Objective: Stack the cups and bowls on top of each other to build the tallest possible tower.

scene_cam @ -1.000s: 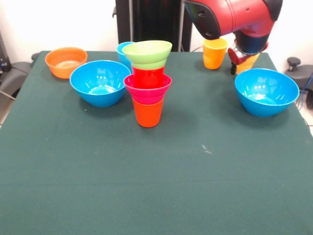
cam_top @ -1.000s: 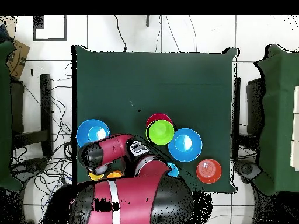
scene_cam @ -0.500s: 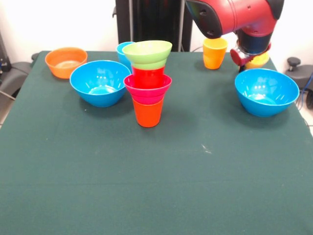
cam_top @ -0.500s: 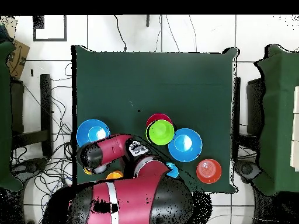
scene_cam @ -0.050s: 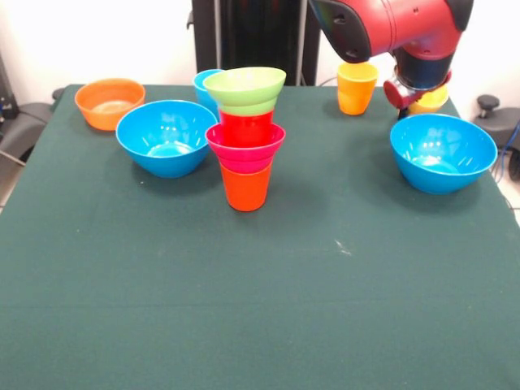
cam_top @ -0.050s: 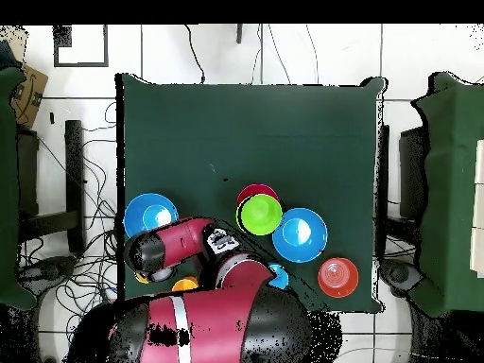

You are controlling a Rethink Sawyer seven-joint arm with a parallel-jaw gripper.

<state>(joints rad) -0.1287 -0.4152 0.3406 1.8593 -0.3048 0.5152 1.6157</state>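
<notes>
A tower stands mid-table: an orange cup (scene_cam @ -0.050s: 245,188) at the bottom, then a pink-red bowl (scene_cam @ -0.050s: 245,146), a red cup (scene_cam @ -0.050s: 246,127) and a lime-green bowl (scene_cam @ -0.050s: 244,87) (cam_top @ -0.050s: 260,215) on top. My gripper (scene_cam @ -0.050s: 416,99) hangs under the red arm at the far right, shut on a pale yellow cup (scene_cam @ -0.050s: 431,99) tipped over on the cloth. A yellow-orange cup (scene_cam @ -0.050s: 356,88) stands to its left. Blue bowls sit left (scene_cam @ -0.050s: 166,136) and right (scene_cam @ -0.050s: 443,151) of the tower. Overhead, the arm hides the gripper.
An orange bowl (scene_cam @ -0.050s: 109,101) sits at the far left corner and a light blue cup (scene_cam @ -0.050s: 203,84) stands behind the tower. The green cloth (scene_cam @ -0.050s: 260,301) covers the table. The red arm (cam_top @ -0.050s: 180,244) lies over the table's near edge in the overhead view.
The pale yellow cup stood on the cloth under the gripper a second ago. It now lies tipped slightly to the right, with the gripper shut on it. Everything else is unmoved.
</notes>
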